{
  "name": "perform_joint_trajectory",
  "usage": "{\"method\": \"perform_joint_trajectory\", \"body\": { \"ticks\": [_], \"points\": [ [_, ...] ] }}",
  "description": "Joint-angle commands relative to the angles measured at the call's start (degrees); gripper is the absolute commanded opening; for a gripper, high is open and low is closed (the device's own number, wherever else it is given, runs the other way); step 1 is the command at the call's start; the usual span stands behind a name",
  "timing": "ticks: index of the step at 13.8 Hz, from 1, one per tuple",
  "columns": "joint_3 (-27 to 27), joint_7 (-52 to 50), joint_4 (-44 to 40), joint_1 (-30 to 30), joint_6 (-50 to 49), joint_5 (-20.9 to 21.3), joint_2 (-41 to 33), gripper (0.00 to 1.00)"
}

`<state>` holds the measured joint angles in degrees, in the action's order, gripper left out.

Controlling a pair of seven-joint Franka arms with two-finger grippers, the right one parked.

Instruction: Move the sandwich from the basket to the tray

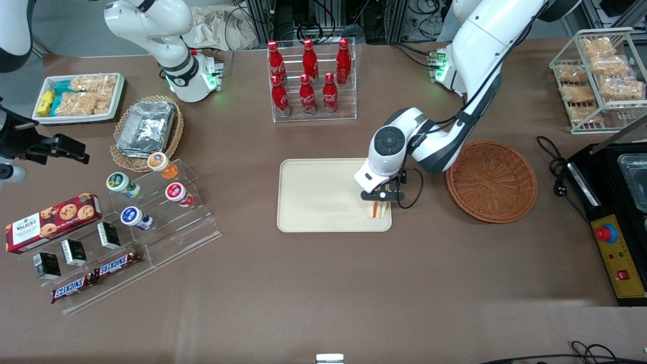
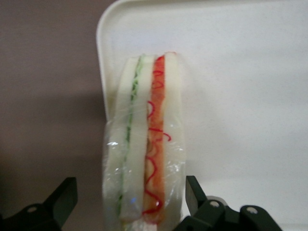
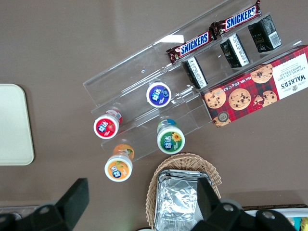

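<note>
Front view: the pincer [image 1: 380, 198] hangs directly over the sandwich [image 1: 378, 210], which stands on the tray [image 1: 323, 194] at the corner nearest the basket [image 1: 491, 181].
Basket: holds nothing now, just beside the tray toward the working arm's end of the tabletop [image 1: 323, 293].
Sandwich axis: in the wrist view its layered edge [image 2: 144, 144] runs lengthwise, straight out between the fingers [image 2: 195, 192].
Pincer state: spread wide, a gap showing on each side of the wrapped bread, so not gripping.
Judgement: placement looks done; the next move should be a straight lift clear.
</note>
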<state>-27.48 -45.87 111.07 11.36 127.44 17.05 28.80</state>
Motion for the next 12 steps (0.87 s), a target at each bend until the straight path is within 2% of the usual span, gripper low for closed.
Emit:
{"method": "perform_joint_trajectory", "body": {
  "ticks": [1, 2, 4, 6, 10, 12],
  "points": [
    [0.0, -1.3, -11.2, 0.5, -13.7, 0.4, -0.2, 1.00],
    [-0.1, -1.0, -15.1, -0.1, -18.2, 0.0, -0.4, 1.00],
    [0.0, 4.3, -22.7, -2.0, -24.5, -4.3, -0.8, 1.00],
    [0.1, 9.0, -28.1, -5.0, -29.5, -6.4, -1.3, 1.00],
    [0.0, 15.5, -30.1, -11.6, -30.8, -10.0, -5.9, 1.00],
    [0.7, 21.7, -30.2, -16.4, -33.6, -14.5, -8.3, 1.00]
  ]
}}
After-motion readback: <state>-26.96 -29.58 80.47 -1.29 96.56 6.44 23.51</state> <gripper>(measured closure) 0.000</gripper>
